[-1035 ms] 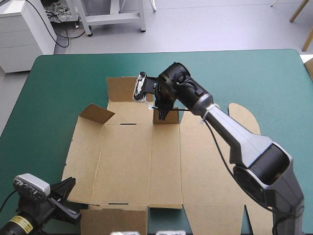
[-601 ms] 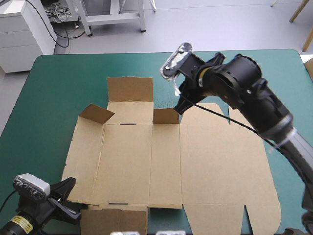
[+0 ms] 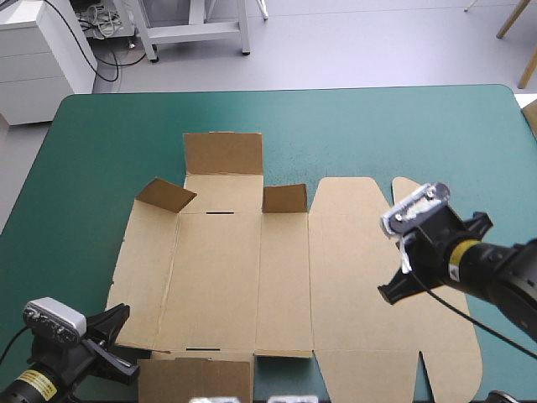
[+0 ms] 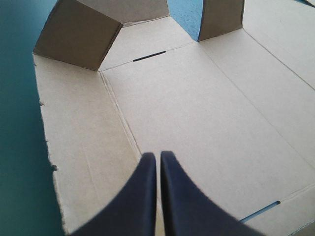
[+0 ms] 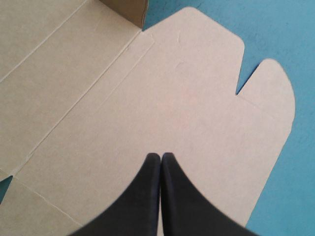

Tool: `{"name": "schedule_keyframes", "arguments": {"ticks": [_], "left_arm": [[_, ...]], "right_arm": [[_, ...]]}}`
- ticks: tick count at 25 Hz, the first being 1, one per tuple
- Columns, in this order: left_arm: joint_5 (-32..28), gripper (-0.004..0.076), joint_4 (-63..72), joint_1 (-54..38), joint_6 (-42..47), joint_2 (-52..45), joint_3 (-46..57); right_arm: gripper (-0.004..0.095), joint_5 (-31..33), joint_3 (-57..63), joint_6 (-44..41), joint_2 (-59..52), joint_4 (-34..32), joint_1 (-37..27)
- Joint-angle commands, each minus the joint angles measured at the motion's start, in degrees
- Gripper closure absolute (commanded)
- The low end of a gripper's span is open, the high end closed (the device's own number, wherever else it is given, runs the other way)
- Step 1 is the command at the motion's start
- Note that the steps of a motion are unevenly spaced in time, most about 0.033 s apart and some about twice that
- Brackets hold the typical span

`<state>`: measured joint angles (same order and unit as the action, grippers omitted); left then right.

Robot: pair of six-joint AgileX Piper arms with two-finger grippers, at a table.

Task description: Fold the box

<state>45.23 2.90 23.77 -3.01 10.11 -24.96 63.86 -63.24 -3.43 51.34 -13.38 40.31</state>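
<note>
- High view: the brown box lies open as a cut sheet in the middle of the teal-green table cover, its near edge close to the table's near edge.
- Most panels are flat. On the far side, the corner flap, the small flap and the wide flap appear lifted.
- The right gripper hangs over the rounded lid panel on the right side of the box. Its black fingers are pressed together with nothing between them.
- The left gripper is at the near left corner of the box and looks along the left panel. Its fingers also meet in a point and do not hold the board.
</note>
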Motion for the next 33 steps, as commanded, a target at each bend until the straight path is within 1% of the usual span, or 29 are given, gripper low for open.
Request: {"name": "schedule_keyframes", "arguments": {"ticks": [1,4,7,10,13,16,20,21,22,26,31,32,33], "left_arm": [[-4.1,0.0717,0.5,0.4,0.4,0.7,-1.3],[-4.1,0.0717,0.5,0.4,0.4,0.7,-1.3],[-4.1,0.0717,0.5,0.4,0.4,0.7,-1.3],[-4.1,0.0713,0.5,0.4,0.4,0.7,-1.3],[-4.1,0.0675,0.5,0.4,0.2,0.7,-1.3],[-4.1,0.0558,0.5,0.4,0.2,0.7,-1.3],[-4.1,0.0314,0.5,0.4,0.2,0.7,-1.3],[-4.1,0.0274,0.5,0.4,0.2,0.7,-1.3],[-4.1,0.0255,0.5,0.4,0.2,0.7,-1.3],[-4.1,0.0248,3.4,0.4,0.2,0.7,-1.3],[-4.1,0.0249,2.0,0.4,0.2,0.8,-1.4],[-3.9,0.0249,2.0,0.4,0.2,1.1,-1.7],[-2.2,0.0249,2.0,0.4,0.2,2.5,-3.1]], "right_arm": [[0.0924,-8.3,10.2,-4.2,-8.6,-1.1,-0.2],[0.0924,-14.4,19.6,-5.7,-15.6,-1.1,-0.2],[0.0924,-20.5,29.5,-9.6,-24.2,-1.1,-0.2],[0.0924,-23.3,34.8,-10.4,-30.1,-0.4,-0.2],[0.0924,-25.6,37.1,-10.2,-33.0,1.5,-0.2],[0.0924,-28.9,38.6,-10.0,-35.1,1.9,-0.2],[0.0924,-29.6,38.9,-10.0,-35.4,1.9,-0.2],[0.0924,-29.6,38.9,-10.0,-35.4,1.9,-0.2],[0.0924,-29.6,38.9,-10.0,-35.4,1.9,-0.2],[0.0924,-29.6,38.9,-10.0,-35.4,1.9,-0.2],[0.0924,-29.6,38.9,-10.0,-35.4,1.9,-0.2],[0.0924,-29.6,38.9,-10.0,-35.4,1.9,-0.2],[0.0924,-29.6,38.9,-10.0,-35.4,1.9,-0.2]]}}
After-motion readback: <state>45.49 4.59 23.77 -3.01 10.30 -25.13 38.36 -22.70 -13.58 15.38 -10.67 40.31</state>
